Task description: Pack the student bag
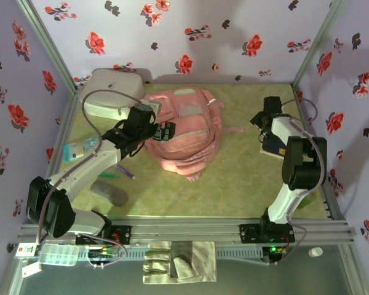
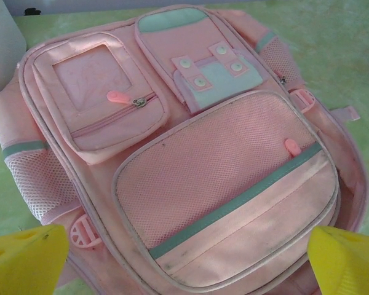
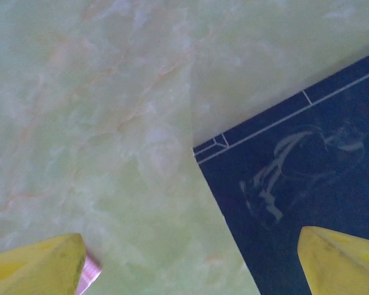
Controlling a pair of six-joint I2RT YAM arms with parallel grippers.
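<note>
- Backpack of soft pink fabric (image 1: 184,132) lies on the green marbled counter (image 1: 234,184), near its middle, pockets up.
- Left jaws — wide apart, empty, above its front.
- Right jaws — wide also, over a dark blue book (image 3: 307,184).

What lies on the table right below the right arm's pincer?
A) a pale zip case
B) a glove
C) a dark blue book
C: the corner of a dark blue book shows beneath the open right pincer, on the green table.
</note>
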